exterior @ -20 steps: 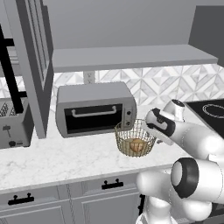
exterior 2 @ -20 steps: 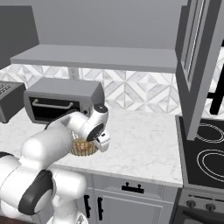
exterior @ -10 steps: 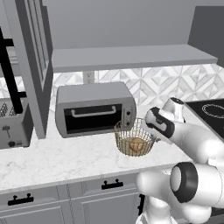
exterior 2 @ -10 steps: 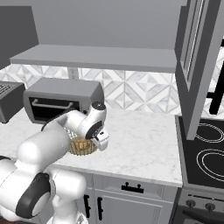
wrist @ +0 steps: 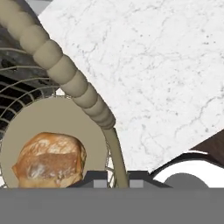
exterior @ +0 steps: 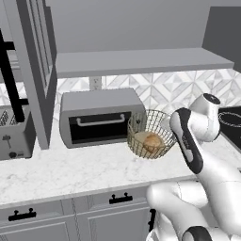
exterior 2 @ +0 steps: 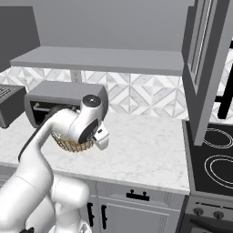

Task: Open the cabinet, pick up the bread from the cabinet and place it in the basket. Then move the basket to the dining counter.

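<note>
The round wire basket [exterior: 141,126] hangs just above the marble counter [exterior: 70,169], in front of the toaster oven. A golden-brown bread [exterior: 150,141] roll lies on its tan bottom. My gripper [wrist: 119,177] is shut on the basket's wire wall, just under the beaded rim [wrist: 65,74], with the bread [wrist: 50,159] left of the fingertips. From the right base view my arm covers most of the basket [exterior 2: 68,144]. The cabinet stands open, its door [exterior: 33,70] swung out over a plain grey shelf [exterior: 141,61]. The dining counter is out of view.
A grey toaster oven [exterior: 101,117] stands right behind the basket, and a toaster [exterior: 14,134] sits at the far left. The black stove [exterior 2: 214,164] borders the counter on the right. The other open cabinet door [exterior 2: 205,68] hangs above the stove.
The basket, with the bread in it, has risen a little off the counter in my gripper. The arm has lifted with it.
</note>
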You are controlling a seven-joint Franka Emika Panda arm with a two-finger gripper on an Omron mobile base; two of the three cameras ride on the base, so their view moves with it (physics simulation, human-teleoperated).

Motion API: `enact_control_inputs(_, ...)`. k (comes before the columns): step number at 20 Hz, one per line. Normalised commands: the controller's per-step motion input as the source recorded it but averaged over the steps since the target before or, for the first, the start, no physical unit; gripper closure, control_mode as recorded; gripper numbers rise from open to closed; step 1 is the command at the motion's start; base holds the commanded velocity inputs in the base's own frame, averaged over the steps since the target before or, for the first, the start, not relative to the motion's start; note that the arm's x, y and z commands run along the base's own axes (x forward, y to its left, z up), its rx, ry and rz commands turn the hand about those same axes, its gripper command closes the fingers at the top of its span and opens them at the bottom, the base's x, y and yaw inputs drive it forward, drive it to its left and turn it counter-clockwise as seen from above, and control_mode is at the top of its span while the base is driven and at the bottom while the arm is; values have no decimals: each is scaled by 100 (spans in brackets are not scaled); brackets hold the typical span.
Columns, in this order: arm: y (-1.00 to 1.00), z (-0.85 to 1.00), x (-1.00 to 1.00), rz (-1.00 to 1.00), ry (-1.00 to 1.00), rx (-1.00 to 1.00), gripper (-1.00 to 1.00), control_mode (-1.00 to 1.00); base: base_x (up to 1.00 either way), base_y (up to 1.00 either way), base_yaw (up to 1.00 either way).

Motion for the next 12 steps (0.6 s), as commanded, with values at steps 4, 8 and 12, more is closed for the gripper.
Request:
enact_control_inputs(4, 1, 74, -67, -11, -19, -17, 100, -100, 0, 0, 0)
enact_control_inputs(8, 6, 75, -41, -18, -7, -7, 100, -100, 0, 0, 0)
enact_control_inputs(12, 0, 68, -61, -13, 0, 0, 100, -100, 0, 0, 0)
